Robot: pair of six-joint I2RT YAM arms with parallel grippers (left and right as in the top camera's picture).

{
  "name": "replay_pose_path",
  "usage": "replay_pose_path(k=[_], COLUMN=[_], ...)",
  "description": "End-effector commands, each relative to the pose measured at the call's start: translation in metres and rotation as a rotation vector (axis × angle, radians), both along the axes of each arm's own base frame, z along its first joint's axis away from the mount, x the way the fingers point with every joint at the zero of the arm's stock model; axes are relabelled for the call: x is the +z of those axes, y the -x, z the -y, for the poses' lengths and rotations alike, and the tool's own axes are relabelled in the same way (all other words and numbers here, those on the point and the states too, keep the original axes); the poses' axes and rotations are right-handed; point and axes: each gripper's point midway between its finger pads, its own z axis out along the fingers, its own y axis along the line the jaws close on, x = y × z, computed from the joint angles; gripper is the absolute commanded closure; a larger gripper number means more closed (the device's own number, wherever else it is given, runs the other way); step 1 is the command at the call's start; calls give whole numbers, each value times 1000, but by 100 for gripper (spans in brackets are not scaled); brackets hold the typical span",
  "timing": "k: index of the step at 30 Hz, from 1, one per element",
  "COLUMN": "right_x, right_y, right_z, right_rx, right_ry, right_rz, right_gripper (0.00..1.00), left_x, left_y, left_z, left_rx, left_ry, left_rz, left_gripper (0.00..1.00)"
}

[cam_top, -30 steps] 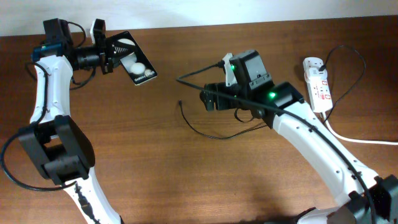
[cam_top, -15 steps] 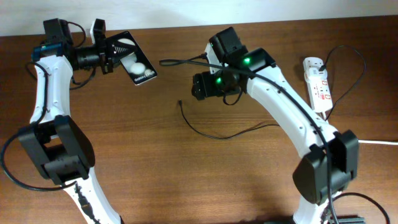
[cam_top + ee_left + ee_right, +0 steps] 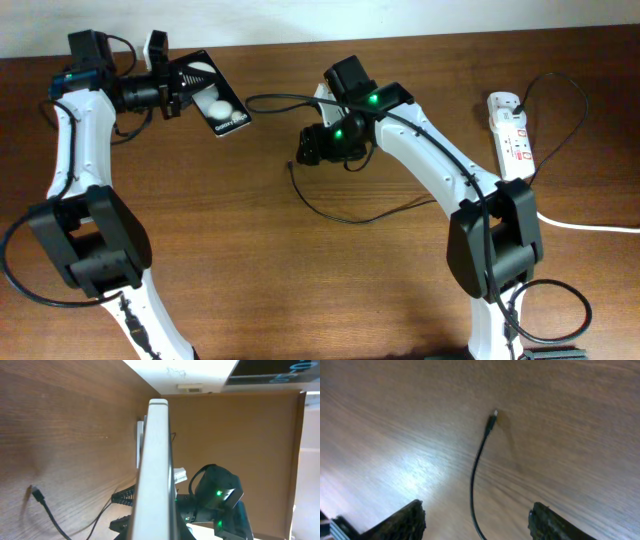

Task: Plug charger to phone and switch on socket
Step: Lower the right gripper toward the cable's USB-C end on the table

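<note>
The charger (image 3: 474, 475) lies loose on the desk (image 3: 570, 435), its tip under the spread right gripper (image 3: 475, 520), which should drop centred and pinch just behind the tip, while the left gripper (image 3: 182, 88) pinches the phone (image 3: 220, 102) well apart.

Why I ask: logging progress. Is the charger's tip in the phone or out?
Out. The charger tip lies bare on the table below the open right gripper; the left gripper holds the phone apart.
</note>
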Motion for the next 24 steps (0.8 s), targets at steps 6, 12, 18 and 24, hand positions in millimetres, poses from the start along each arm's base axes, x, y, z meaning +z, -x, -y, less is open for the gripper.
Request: replay_pose_path(k=[6,12,18,24], right_x=[-30,-51,-74,-80], right_y=[-20,-27,-18,-17], right_z=[-23,-34,-43,-45], right_rx=[-135,-203,-184,-177], right_ry=[-92,-113,-127,-136], right_rz=[-97,-144,-214,-226], right_gripper=[46,49,52,55], left_x=[3,3,3,3], left_y=[-5,-5,-5,-5], left_z=[-34,-33,-33,-33], left_rx=[60,59,59,59], left_ry=[-6,-7,-6,-6], left_rz=[31,32,32,32], left_gripper=[100,100,100,100])
